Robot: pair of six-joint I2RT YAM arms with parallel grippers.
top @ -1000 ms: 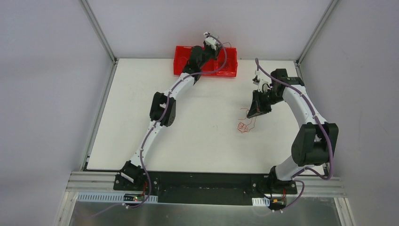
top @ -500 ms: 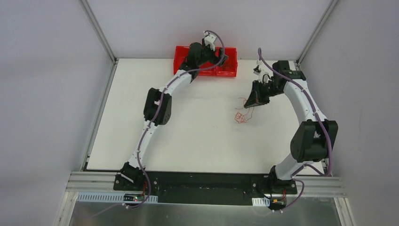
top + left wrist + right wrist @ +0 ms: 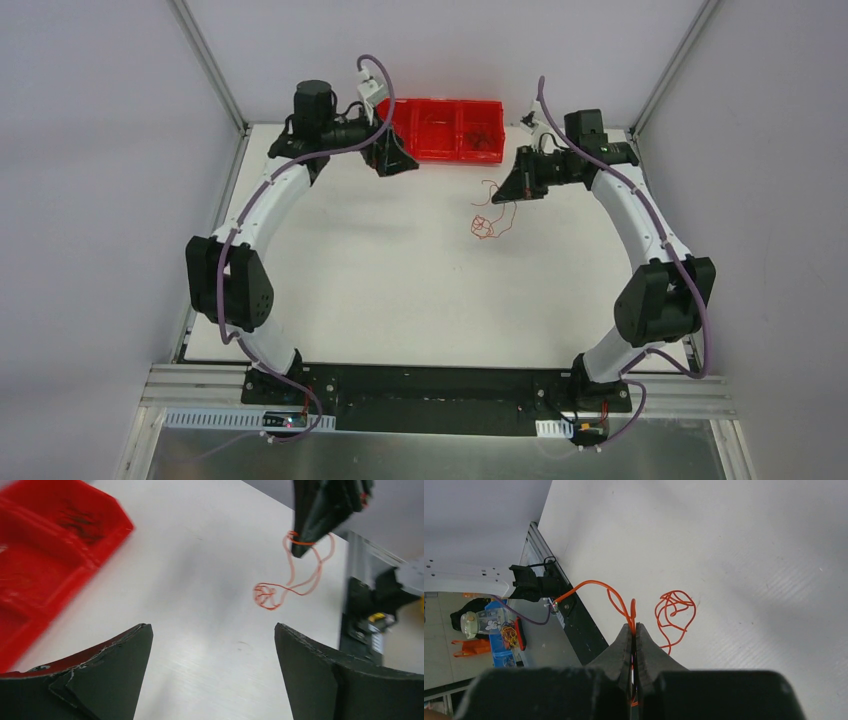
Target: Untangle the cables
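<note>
Currently the right gripper (image 3: 634, 626) is clamped on a thin orange-red wire cable (image 3: 484, 224), pinching one loose loop between its fingertips. The cable's scribbly coil trails at the gripper's 7 o'clock in the overhead view, over the white table (image 3: 400, 290). Whether the coil touches the surface cannot be told. Judgement: gripping a free strand rather than the knot lets a pull draw the tangle open.

Left gripper (image 3: 212, 628): spread wide, holding nothing, just off the 9 o'clock end of the red plastic three-compartment tray (image 3: 445, 128). The tray sits at the table's 12 o'clock edge. The left wrist camera faces the coil, so the arm looks posed to take a second strand.

Dark wire scraps (image 3: 481, 137) lie in the tray's 3 o'clock compartment, probably pieces already sorted there.
</note>
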